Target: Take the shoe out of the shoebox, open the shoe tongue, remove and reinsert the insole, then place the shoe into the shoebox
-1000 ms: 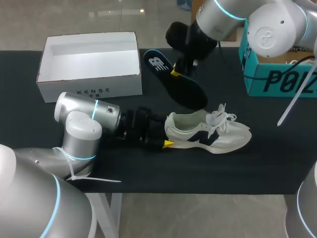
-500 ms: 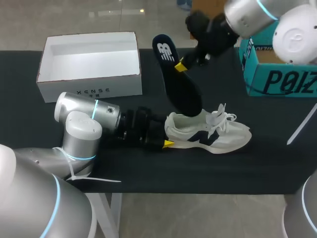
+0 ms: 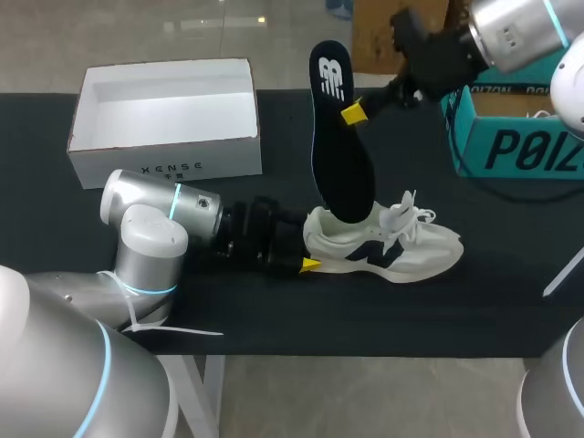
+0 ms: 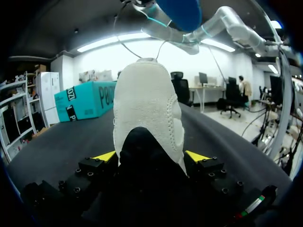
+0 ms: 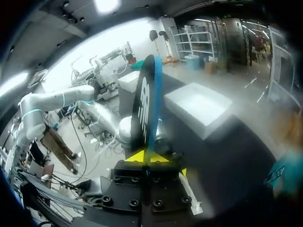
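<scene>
The shoe (image 3: 388, 246) stands on its sole on the dark surface (image 3: 411, 319), toe toward the right side and heel toward the left arm (image 3: 155, 214), out in front of the open white shoebox (image 3: 182, 164) and apart from it. The left jaws are clamped across the heel, one yellow tip on each flank in the left wrist view. That looks like the right place to hold it, because the heel cup is likely the stiffest part of a soft, light upper that would crumple if squeezed further forward. Up above, the right jaws have closed on the dark insole (image 3: 339, 146), pinching it flat across its thickness near the heel end. It hangs almost upright, logo end high and toe end still in the air above the mouth of the shoe, right behind the tongue. From the right wrist it shows edge-on, a thin blade rising from between the yellow tips (image 5: 137, 156). I'd call it light, thin and bendy, probably foam with a cloth face, so not slippery but quick to fold. With so much free length below the pinch, a hard push could buckle it against the collar. A hold nearer the middle would give more control. The loose white laces (image 3: 406, 212) sit close to the opening and could snag.
</scene>
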### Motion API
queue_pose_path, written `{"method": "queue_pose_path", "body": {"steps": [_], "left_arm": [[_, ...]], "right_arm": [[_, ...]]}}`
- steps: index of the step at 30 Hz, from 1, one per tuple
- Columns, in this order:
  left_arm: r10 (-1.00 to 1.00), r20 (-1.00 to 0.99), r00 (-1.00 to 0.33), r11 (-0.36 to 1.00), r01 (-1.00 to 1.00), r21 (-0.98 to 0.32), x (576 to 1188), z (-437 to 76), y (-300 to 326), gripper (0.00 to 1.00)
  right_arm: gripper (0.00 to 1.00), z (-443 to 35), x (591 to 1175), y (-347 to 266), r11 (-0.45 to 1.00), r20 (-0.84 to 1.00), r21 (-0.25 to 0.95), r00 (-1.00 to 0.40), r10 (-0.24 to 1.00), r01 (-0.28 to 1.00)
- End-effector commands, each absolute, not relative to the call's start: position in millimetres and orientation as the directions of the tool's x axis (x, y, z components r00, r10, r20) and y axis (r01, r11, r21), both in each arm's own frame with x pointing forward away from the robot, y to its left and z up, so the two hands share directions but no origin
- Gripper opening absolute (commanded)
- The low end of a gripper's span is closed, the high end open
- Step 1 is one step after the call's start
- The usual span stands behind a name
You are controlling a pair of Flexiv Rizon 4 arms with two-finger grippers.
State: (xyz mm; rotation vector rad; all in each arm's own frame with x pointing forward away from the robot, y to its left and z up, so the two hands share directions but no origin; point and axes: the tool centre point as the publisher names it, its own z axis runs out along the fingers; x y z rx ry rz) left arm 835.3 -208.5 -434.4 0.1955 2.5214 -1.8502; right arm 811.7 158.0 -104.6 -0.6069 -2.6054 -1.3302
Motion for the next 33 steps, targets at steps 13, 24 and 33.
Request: {"method": "queue_pose_path", "body": {"steps": [13,24,33], "left_arm": [[0.098,-0.079,-0.992,0.298,0.105,-0.949,835.9,-436.0,-208.9,0.00],[0.098,-0.079,-0.992,0.298,0.105,-0.949,835.9,-436.0,-208.9,0.00],[0.098,-0.079,-0.992,0.298,0.105,-0.949,835.9,-436.0,-208.9,0.00]], "right_arm": [[0.00,-72.8,756.2,150.5,0.538,0.349,0.720,-0.899,0.266,0.438],[0.00,-68.3,702.9,151.1,0.514,0.320,0.754,-0.913,0.254,0.408],[0.00,-61.4,679.6,149.8,0.513,0.298,0.761,-0.916,0.267,0.397]]}}
